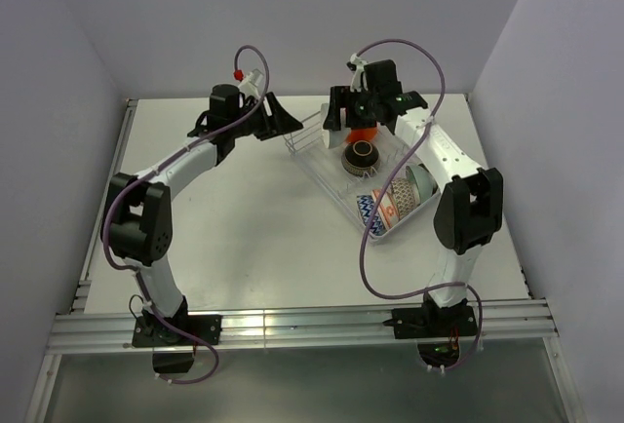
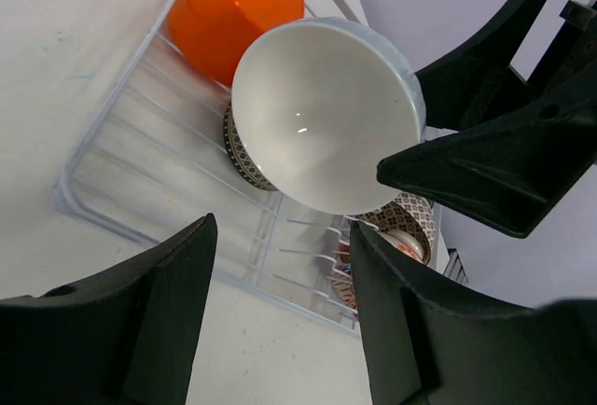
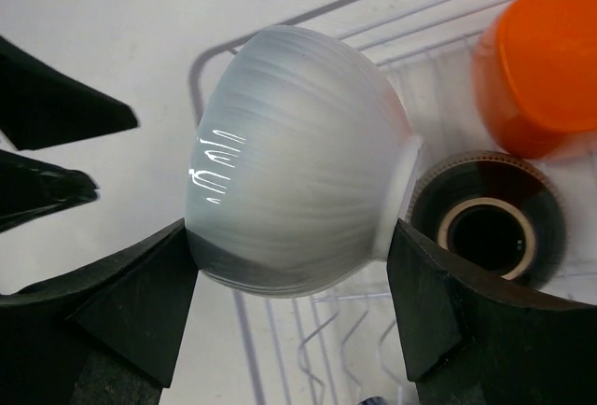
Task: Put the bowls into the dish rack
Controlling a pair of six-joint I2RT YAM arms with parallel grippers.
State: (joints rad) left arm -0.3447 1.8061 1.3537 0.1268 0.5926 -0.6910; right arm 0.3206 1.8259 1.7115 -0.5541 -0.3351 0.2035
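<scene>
The right gripper (image 3: 287,228) is clamped on a pale teal round bowl (image 3: 289,158), one finger on each side, and holds it over the far end of the silver-white wire dish rack (image 1: 322,172). A plain orange-red bowl (image 3: 541,60) and a dark brown bowl (image 3: 490,228) lie in the rack close by. The left gripper (image 2: 280,228) has its fingers apart with nothing between them, just beside the rack's far left corner.

We see a matte white tabletop (image 1: 244,238) enclosed on three sides by pale lavender walls (image 1: 58,72); a silver slotted metal rail (image 1: 312,326) runs along its near edge, and another along its left edge.
</scene>
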